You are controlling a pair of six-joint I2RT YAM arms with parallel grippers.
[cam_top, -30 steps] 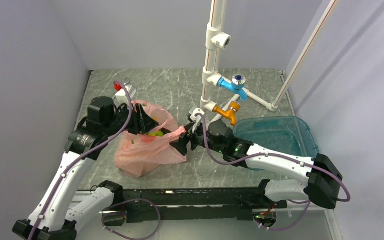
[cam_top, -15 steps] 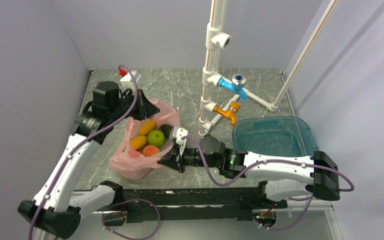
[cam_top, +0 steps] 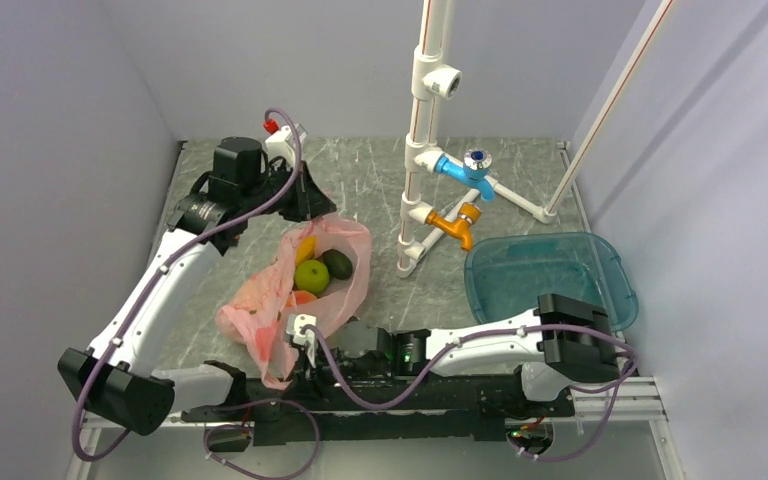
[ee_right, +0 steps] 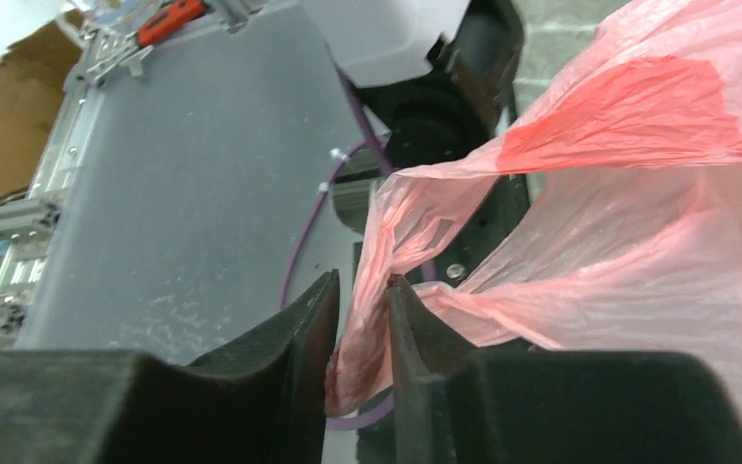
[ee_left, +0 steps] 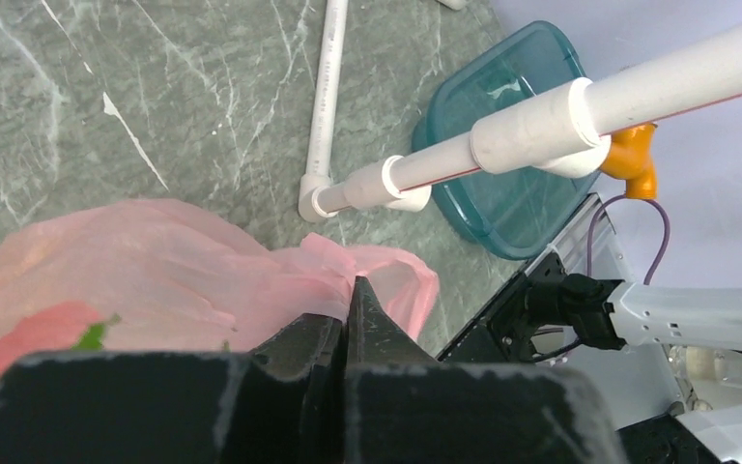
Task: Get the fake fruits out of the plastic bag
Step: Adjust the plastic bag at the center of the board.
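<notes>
1. Now the plastic bag (cam_top: 252, 312) lies stretched on the marble table (cam_top: 360, 180), its long axis running from the far side towards the arm bases.
2. The left gripper (ee_left: 346, 304) holds the far rim, its jaws closed tight on a fold of pink film.
3. The right gripper (ee_right: 360, 290) holds the near end, its jaws narrow with a bunched edge of film pinched between them.
4. The fake fruits (cam_top: 316, 272) are not out yet. The green apple (cam_top: 311, 276), avocado (cam_top: 338, 264), mango (cam_top: 305, 248) and peach (cam_top: 301, 298) show together through the open mouth.
5. They sit on the line between the two grippers, closer to the left one, so the left arm looks nearer.
6. Both grippers are busy with film, so I judge that one must let go to reach in from above, or the bag must be tipped.
7. The teal tub (cam_top: 580, 250) stands well apart to the right.
</notes>
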